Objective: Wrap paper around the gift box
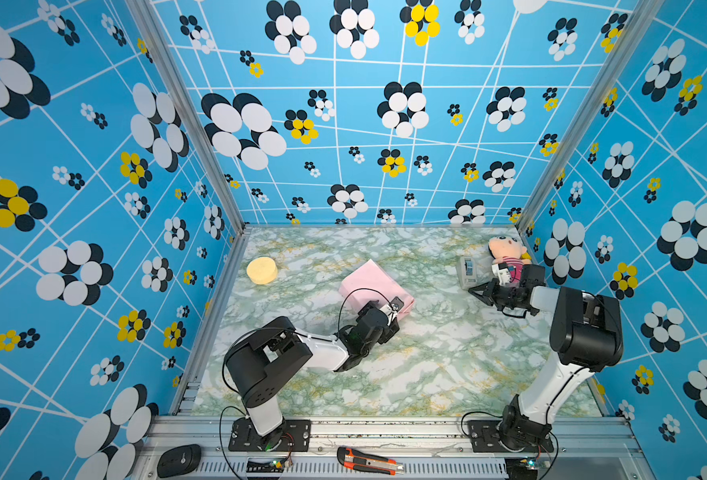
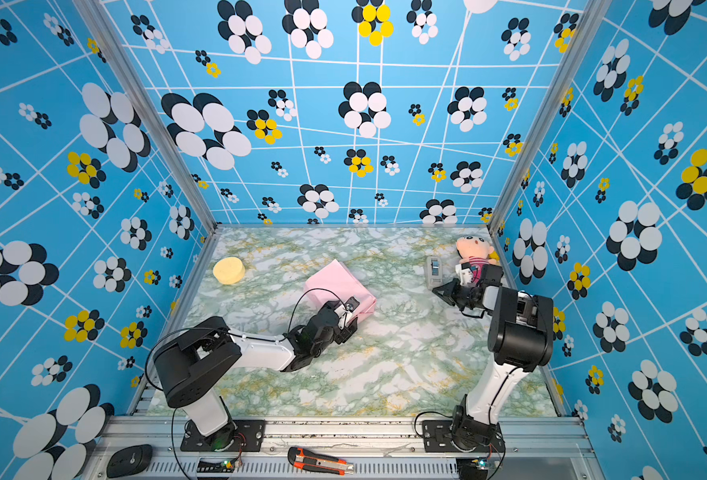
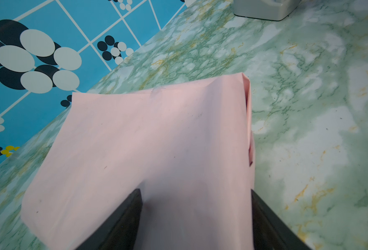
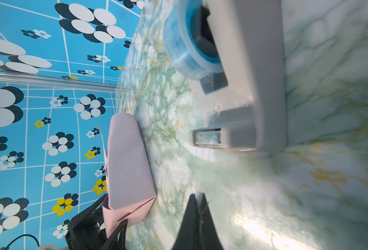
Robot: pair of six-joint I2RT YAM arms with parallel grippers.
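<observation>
The paper (image 1: 370, 286) (image 2: 335, 284), pale pink side out, is folded round the gift box into a parcel at mid-table; the box itself is hidden inside. My left gripper (image 1: 397, 309) (image 2: 354, 309) (image 3: 195, 191) straddles the parcel's near end, one finger pressed on each side of it. In the right wrist view the parcel (image 4: 127, 155) shows a folded end flap. My right gripper (image 1: 470, 291) (image 2: 435, 292) (image 4: 198, 194) is shut just in front of the grey tape dispenser (image 1: 468, 270) (image 4: 250, 86), pinching a thin clear tape strip that runs from its cutter.
A yellow round sponge (image 1: 262, 270) lies at the back left. A plush doll (image 1: 507, 251) sits in the back right corner beside the dispenser. An orange utility knife (image 1: 368, 460) and a black mouse (image 1: 178, 460) rest on the front rail.
</observation>
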